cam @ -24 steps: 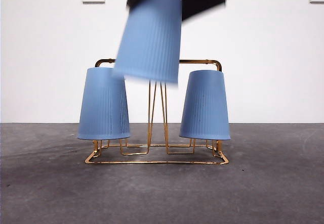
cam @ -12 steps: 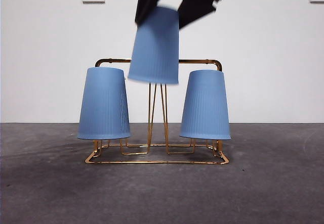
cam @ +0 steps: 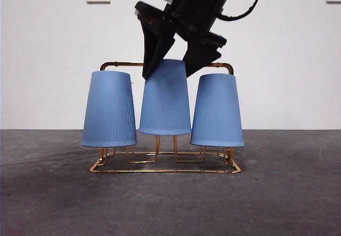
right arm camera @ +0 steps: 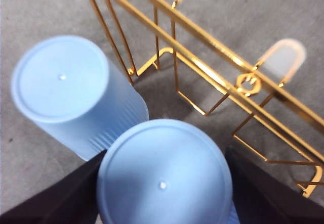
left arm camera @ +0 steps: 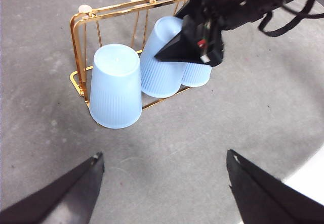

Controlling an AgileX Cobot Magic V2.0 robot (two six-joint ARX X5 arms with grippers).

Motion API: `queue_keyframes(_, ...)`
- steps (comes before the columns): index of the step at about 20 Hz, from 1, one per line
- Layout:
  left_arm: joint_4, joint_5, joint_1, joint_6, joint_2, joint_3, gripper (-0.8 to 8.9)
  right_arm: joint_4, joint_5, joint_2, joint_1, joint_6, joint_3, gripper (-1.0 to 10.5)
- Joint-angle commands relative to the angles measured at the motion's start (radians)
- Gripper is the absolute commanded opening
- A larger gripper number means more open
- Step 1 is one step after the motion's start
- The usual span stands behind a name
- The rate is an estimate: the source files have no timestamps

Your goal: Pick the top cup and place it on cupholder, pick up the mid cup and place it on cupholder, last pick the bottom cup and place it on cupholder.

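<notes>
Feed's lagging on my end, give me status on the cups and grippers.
Right gripper shut on middle cup, lowering it onto cupholder. Left gripper open, waiting clear. Two outer cups racked. Nothing in the way.

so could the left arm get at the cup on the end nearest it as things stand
Probably yes: the left gripper hangs open with only bare table between it and the end cup. The right gripper is busy at the middle cup, off to the side.

Even, bright indoor light; the front view is sharp. A soft shadow spreads on the dark grey matte tabletop (cam: 277, 193) beneath the shiny gold wire cupholder (cam: 165, 169), whose bars glint. The right wrist view is slightly soft, with white-tipped prongs (right arm camera: 282, 57) beyond the jaws blurred.
</notes>
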Motion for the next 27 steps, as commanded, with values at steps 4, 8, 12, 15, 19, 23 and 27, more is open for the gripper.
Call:
queue_keyframes(4,0.012,0.005,-0.006,0.002,0.005,0.011,3.74,0.006,-0.002,0.029,0.004,-0.023,0.017,3.6)
queue_keyframes(8,0.012,0.005,-0.006,0.002,0.005,0.011,3.74,-0.004,-0.002,0.029,0.004,-0.022,0.017,4.3)
queue_keyframes(12,0.011,0.005,-0.006,0.002,0.005,0.011,3.74,0.001,0.001,0.005,0.006,-0.023,0.023,4.3)
queue_keyframes(15,0.012,0.005,-0.006,0.002,0.005,0.011,3.74,-0.005,0.005,-0.079,0.006,-0.023,0.024,4.3)
queue_keyframes(19,0.012,0.005,-0.006,0.003,0.005,0.011,3.74,-0.097,0.001,-0.239,0.009,-0.021,0.024,4.3)
queue_keyframes(23,0.011,0.005,-0.006,0.003,0.005,0.011,3.74,-0.251,0.000,-0.393,0.016,-0.010,-0.013,4.3)
queue_keyframes(27,0.011,0.005,-0.006,0.003,0.006,0.011,3.74,-0.189,0.000,-0.579,0.031,0.019,-0.203,4.3)
